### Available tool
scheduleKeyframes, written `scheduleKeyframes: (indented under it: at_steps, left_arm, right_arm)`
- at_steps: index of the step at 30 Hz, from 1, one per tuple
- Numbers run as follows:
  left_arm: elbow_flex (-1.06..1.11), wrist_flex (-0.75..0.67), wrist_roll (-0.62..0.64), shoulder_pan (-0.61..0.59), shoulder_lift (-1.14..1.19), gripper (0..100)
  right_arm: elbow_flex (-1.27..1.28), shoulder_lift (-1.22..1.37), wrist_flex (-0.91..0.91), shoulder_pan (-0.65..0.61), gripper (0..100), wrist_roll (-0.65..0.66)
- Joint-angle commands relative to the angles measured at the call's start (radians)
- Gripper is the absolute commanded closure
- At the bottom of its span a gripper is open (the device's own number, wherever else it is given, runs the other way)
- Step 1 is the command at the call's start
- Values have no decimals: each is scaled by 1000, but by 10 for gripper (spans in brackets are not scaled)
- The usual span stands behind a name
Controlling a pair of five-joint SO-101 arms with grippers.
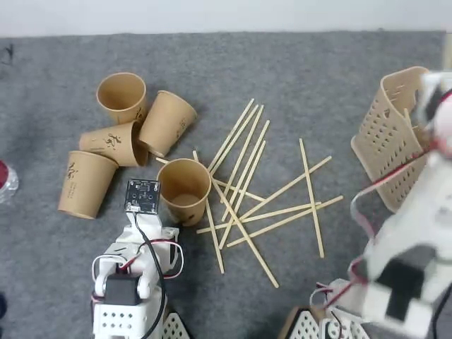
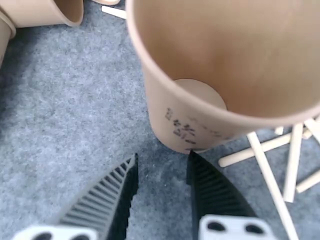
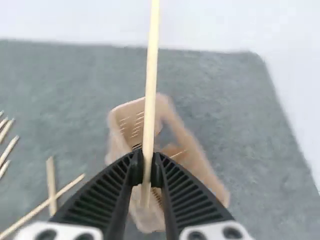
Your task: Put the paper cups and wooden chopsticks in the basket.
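Note:
A paper cup (image 1: pixel 185 191) stands upright just left of the scattered wooden chopsticks (image 1: pixel 247 191). My left gripper (image 2: pixel 161 162) sits low on the mat right in front of this cup (image 2: pixel 200 75), open, with nothing between its fingers. Several more paper cups lie or stand at the upper left, among them one upright (image 1: pixel 121 95) and one on its side (image 1: pixel 85 183). The tan slotted basket (image 1: pixel 392 145) stands upright at the right edge. My right gripper (image 3: pixel 146 160) is shut on a single chopstick (image 3: pixel 150 75), held upright above the basket (image 3: pixel 175 145).
A grey mat (image 1: pixel 296 78) covers the table up to a white strip at the back. A bottle (image 1: pixel 6 180) pokes in at the left edge. The right arm (image 1: pixel 417 233) and its red cables stand close beside the basket.

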Motion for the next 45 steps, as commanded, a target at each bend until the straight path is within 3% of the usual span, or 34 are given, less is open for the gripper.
scheduleKeyframes:
  at_steps: [1, 5, 15, 18, 21, 26, 29, 36, 45]
  left_arm:
    - [-21, 5, -6, 8, -17, 830]
    - [-21, 5, -6, 8, -17, 830]
    - [-21, 5, -6, 8, -17, 830]
    - [-21, 5, -6, 8, -17, 830]
    - [-21, 5, -6, 8, -17, 830]
    - [-21, 5, -6, 8, -17, 830]
    - [-21, 5, -6, 8, -17, 830]
    - [-21, 5, -6, 8, -17, 830]
    - [-21, 5, -6, 9, -17, 830]
  right_arm:
    - [264, -189, 30, -39, 991, 12]
    - [509, -381, -90, -27, 991, 11]
    - [1203, -947, -593, -16, 991, -14]
    - [1307, -972, -717, 21, 991, -21]
    - [1467, -972, -989, 108, 991, -38]
    - [1780, -984, -1478, 257, 991, -232]
    - [1896, -989, -1682, 314, 991, -299]
    - [2116, -1056, -2035, 309, 991, -292]
    - [2320, -1073, -2272, 289, 991, -222]
